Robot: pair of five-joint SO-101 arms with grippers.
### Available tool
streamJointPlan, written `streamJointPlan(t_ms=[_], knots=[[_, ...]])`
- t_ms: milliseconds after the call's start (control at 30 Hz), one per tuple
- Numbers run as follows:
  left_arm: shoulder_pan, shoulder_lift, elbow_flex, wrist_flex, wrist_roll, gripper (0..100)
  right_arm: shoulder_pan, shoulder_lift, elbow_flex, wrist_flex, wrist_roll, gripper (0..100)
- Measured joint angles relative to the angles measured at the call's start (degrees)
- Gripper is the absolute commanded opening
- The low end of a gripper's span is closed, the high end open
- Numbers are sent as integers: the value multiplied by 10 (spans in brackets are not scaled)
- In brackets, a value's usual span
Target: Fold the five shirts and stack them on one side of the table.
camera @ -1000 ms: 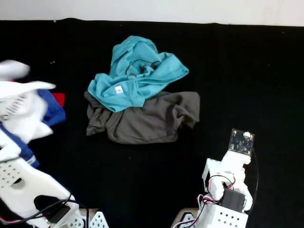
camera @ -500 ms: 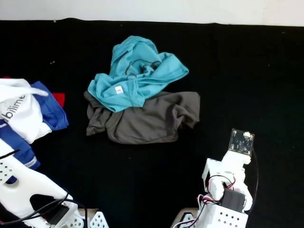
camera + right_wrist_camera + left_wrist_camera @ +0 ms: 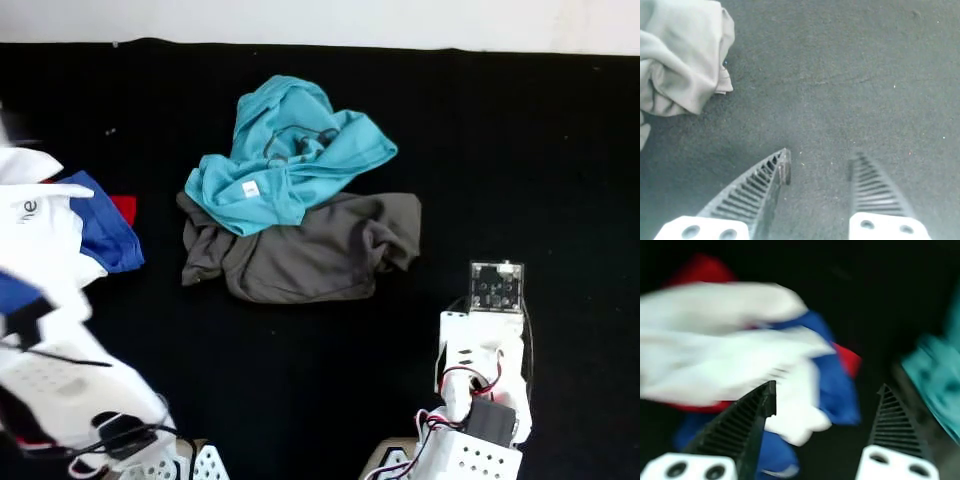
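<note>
L gripper (image 3: 828,386) spread wide, empty, over white-blue shirt (image 3: 730,350). R gripper (image 3: 821,153) parted, empty, above table (image 3: 880,75) nr grey shirt (image 3: 680,65); teal shirt (image 3: 290,150) lies on grey shirt.

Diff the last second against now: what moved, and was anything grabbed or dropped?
The left arm shifted at the table's left edge, and the white shirt there was jostled and resettled. The left hand is open above it, with no grab visible. The right arm moved slightly forward; the right hand is open over bare table. The teal shirt and grey shirt stayed put.
</note>
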Motion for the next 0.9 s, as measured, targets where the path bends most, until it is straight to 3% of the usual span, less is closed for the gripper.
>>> streamJointPlan(t_ms=[100,233,333,467,667,733,800,833,900], knots=[[112,-4,130,-6,18,309,0,0,-4,26,4,256],[244,30,230,-84,93,309,0,0,-88,104,5,259],[305,80,238,-149,151,330,0,0,-175,160,11,259],[360,144,239,-185,169,337,0,32,-281,216,47,259],[375,232,216,-219,172,319,0,176,-425,240,55,259],[363,258,193,-221,172,218,0,223,-474,240,55,257],[347,279,166,-217,172,40,0,263,-520,240,55,257],[338,284,149,-206,172,0,0,278,-537,240,55,257],[314,287,113,-180,172,31,-3,306,-563,240,55,257]])
